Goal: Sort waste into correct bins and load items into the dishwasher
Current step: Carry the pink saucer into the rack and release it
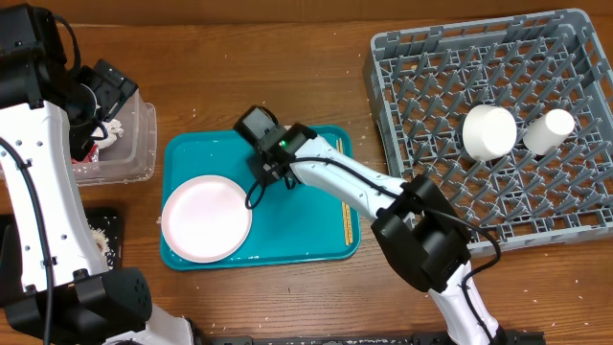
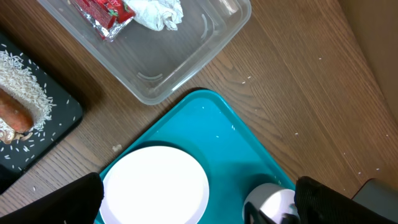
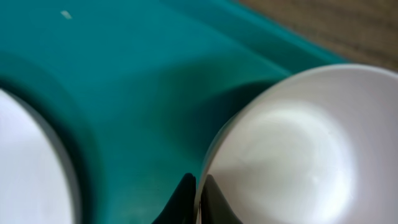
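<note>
your right gripper [image 3: 198,194] is pinched shut on the rim of the small white round dish [image 3: 298,143]. the dish is inside the teal plastic serving tray [image 1: 316,244], at about 1 o'clock from the white round plate [image 1: 206,218]. the grey lattice dish rack [image 1: 421,72] lies at the tray's 3 o'clock, with a small white cup [image 1: 549,131] and a larger white cup [image 1: 488,131] in it. your left gripper [image 2: 199,186] hangs wide open, holding nothing, by the clear rectangular plastic tub [image 2: 186,56] at the tray's 10 o'clock.

Plate [image 1: 206,218] and small dish [image 3: 292,137] lie on serving tray [image 1: 287,235], centre; tub [image 1: 144,144] left, dish rack [image 1: 431,96] right, holding bowl [image 1: 488,131] and cup [image 1: 549,131].
</note>
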Controlling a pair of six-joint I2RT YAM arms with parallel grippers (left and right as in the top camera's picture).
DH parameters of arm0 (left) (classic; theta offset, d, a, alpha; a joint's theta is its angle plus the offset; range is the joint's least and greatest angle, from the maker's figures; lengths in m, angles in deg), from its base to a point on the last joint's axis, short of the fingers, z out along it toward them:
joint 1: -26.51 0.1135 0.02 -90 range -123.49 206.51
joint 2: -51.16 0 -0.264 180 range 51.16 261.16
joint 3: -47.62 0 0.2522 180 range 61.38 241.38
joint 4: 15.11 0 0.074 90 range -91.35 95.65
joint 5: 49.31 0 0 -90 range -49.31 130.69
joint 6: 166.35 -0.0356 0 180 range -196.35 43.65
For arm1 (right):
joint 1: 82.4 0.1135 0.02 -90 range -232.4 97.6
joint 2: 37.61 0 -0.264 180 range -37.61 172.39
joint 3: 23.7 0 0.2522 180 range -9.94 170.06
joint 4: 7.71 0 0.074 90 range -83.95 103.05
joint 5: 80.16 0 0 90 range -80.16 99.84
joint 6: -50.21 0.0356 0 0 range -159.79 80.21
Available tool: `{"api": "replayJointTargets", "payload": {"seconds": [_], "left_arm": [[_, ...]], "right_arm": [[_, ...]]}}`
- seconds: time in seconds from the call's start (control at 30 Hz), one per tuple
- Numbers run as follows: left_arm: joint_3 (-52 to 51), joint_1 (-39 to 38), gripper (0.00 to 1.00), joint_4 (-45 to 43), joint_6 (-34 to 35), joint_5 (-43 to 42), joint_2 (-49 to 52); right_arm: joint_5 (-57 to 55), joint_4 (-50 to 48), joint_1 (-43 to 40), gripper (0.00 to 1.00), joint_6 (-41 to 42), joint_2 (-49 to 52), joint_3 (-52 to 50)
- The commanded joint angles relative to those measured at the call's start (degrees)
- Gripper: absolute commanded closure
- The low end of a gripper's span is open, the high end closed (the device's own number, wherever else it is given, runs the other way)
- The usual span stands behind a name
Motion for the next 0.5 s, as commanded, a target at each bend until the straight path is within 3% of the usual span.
{"api": "replayJointTargets", "payload": {"seconds": [0.0, 0.27, 0.47], "left_arm": [[0.37, -0.02, 0.0, 0.02, -1.07, -0.39, 0.09], [0.37, -0.02, 0.0, 0.02, -1.07, -0.39, 0.09], [0.37, -0.02, 0.0, 0.02, -1.05, -0.39, 0.09]], "right_arm": [[0.42, 2.12, -0.09, 0.96, 1.84, -4.79, 4.33], [2.29, 8.59, -8.15, 0.96, 3.48, -16.24, 8.94], [26.58, 8.85, -26.64, 0.96, 1.55, -18.67, 8.55]]}}
